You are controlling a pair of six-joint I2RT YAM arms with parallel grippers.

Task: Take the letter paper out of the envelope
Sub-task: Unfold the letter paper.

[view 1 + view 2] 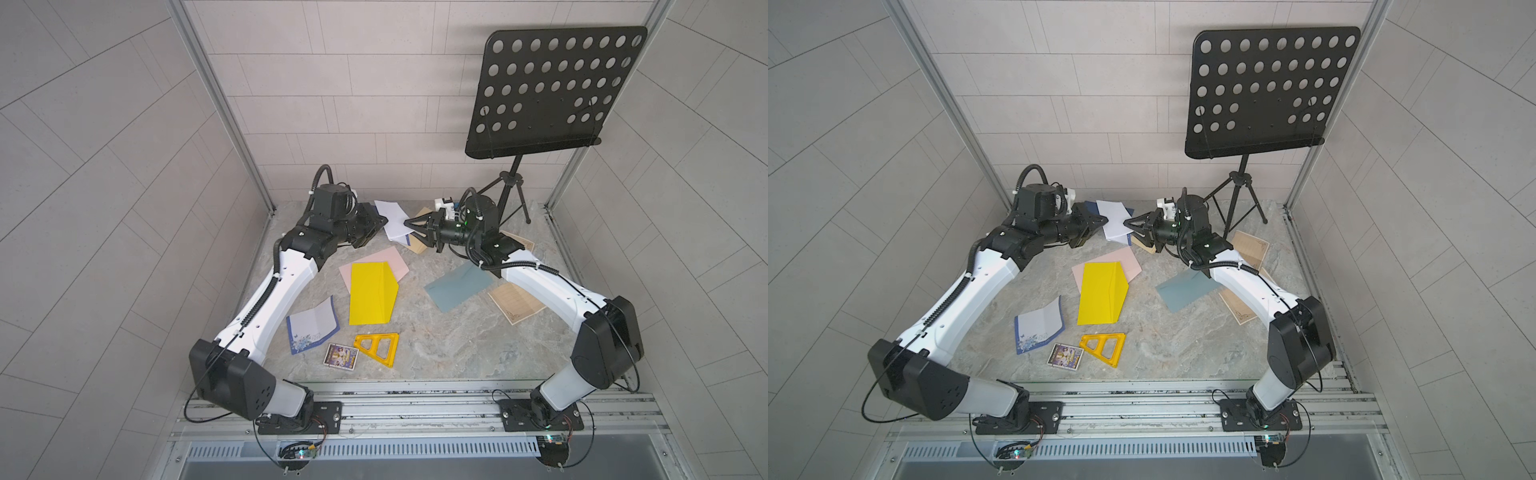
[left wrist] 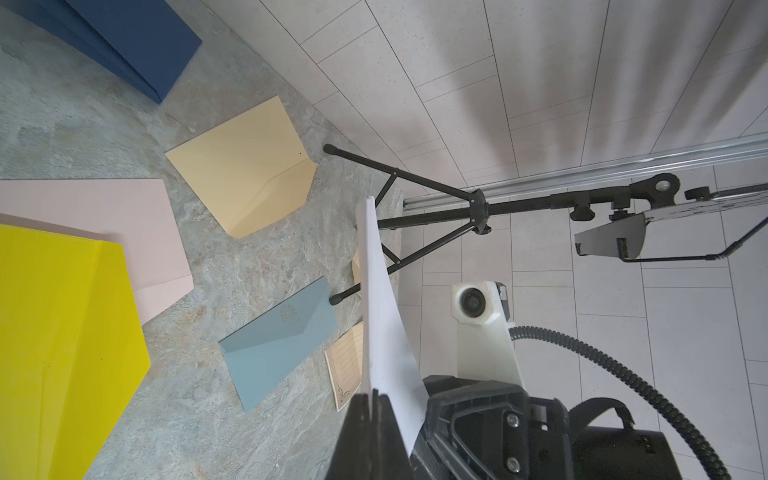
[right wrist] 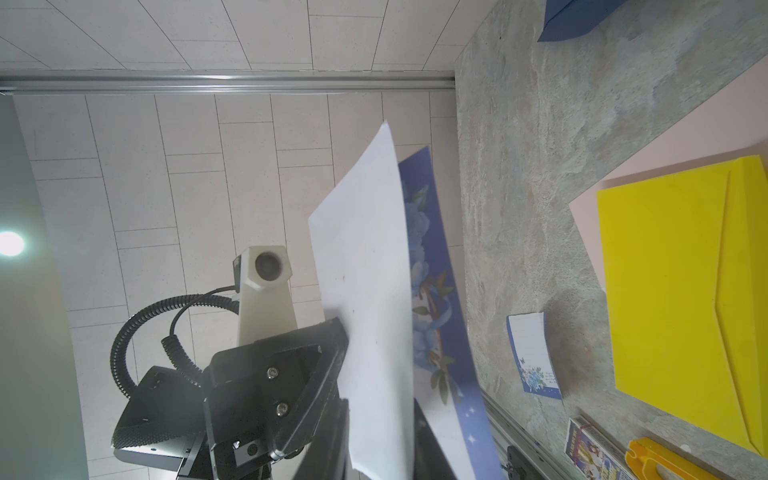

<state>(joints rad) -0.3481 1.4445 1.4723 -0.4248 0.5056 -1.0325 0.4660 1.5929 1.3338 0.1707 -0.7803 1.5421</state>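
Note:
A white envelope (image 1: 390, 218) (image 1: 1112, 220) hangs in the air at the back middle between my two arms. My left gripper (image 1: 384, 219) (image 2: 376, 395) is shut on one edge of it. A letter paper (image 3: 428, 299) with a blue floral border sticks out along the envelope (image 3: 365, 270), and its blue strip (image 1: 406, 240) shows under the white sheet. My right gripper (image 1: 409, 227) (image 3: 380, 407) is open, its jaws a little apart on either side of the white sheet. Whether the letter paper also lies between those jaws I cannot tell.
On the table lie a yellow envelope (image 1: 372, 293), a pink one (image 1: 392, 262), a blue-grey one (image 1: 459, 286), a navy one (image 2: 124, 41), a tan one (image 2: 249, 166), loose letter sheets (image 1: 311, 328) (image 1: 515, 303), a yellow triangle (image 1: 380, 347) and a card (image 1: 341, 356). A black music stand (image 1: 552, 91) stands back right.

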